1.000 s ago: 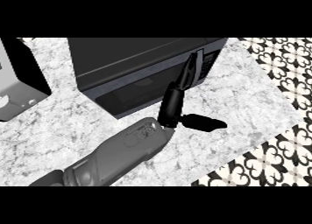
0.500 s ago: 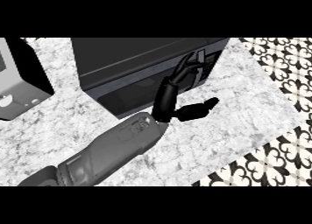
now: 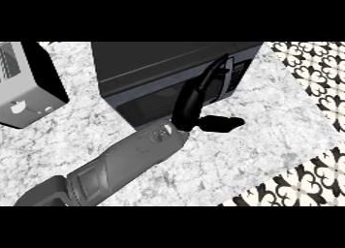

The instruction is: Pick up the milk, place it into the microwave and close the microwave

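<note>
Left hand (image 3: 193, 104) laid flat against microwave (image 3: 161, 72) front, fingers (image 3: 212, 77) straight, holding nothing: pose suits pushing door shut. Milk not visible, likely inside. Toaster (image 3: 22, 82) on marble surface (image 3: 268, 131) at left.

The microwave (image 3: 154, 68) is black, the counter (image 3: 261, 131) white-grey marbled, the toaster (image 3: 22, 85) silver with black sides, and the floor (image 3: 322, 82) cream with black floral motifs.

One grey forearm (image 3: 125, 164) rises from lower left; its black hand (image 3: 193, 104) at centre extends straight fingers upward, thumb out right.
</note>
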Robot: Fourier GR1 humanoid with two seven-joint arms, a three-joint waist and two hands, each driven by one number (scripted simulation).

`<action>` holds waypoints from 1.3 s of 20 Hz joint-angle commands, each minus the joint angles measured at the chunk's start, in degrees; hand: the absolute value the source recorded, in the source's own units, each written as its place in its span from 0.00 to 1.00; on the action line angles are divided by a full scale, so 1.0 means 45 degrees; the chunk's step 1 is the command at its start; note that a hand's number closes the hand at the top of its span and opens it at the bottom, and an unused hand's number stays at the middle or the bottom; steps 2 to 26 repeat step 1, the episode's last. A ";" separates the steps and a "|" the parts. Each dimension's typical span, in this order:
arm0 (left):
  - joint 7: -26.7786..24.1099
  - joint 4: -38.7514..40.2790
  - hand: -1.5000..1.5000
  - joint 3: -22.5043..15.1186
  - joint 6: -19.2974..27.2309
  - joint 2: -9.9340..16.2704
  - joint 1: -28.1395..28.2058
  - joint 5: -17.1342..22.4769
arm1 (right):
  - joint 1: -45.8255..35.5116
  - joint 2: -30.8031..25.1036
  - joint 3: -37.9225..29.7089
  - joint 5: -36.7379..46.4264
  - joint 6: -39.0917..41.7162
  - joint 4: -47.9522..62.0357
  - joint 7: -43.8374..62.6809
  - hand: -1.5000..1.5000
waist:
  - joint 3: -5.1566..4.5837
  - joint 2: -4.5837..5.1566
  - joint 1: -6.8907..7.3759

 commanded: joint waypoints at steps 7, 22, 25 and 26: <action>0.1572 0.2389 0.00 0.0324 0.0684 0.0418 -0.0302 0.0315 | 0.0073 -0.0113 -0.0113 -0.0110 -0.0061 0.0017 0.0080 0.00 | -0.0003 0.0286 0.0216; 0.1572 0.2389 0.00 0.0324 0.0684 0.0418 -0.0302 0.0315 | 0.0073 -0.0113 -0.0113 -0.0110 -0.0061 0.0017 0.0080 0.00 | -0.0003 0.0286 0.0216; 0.1572 0.2389 0.00 0.0324 0.0684 0.0418 -0.0302 0.0315 | 0.0073 -0.0113 -0.0113 -0.0110 -0.0061 0.0017 0.0080 0.00 | -0.0003 0.0286 0.0216; 0.1572 0.2389 0.00 0.0324 0.0684 0.0418 -0.0302 0.0315 | 0.0073 -0.0113 -0.0113 -0.0110 -0.0061 0.0017 0.0080 0.00 | -0.0003 0.0286 0.0216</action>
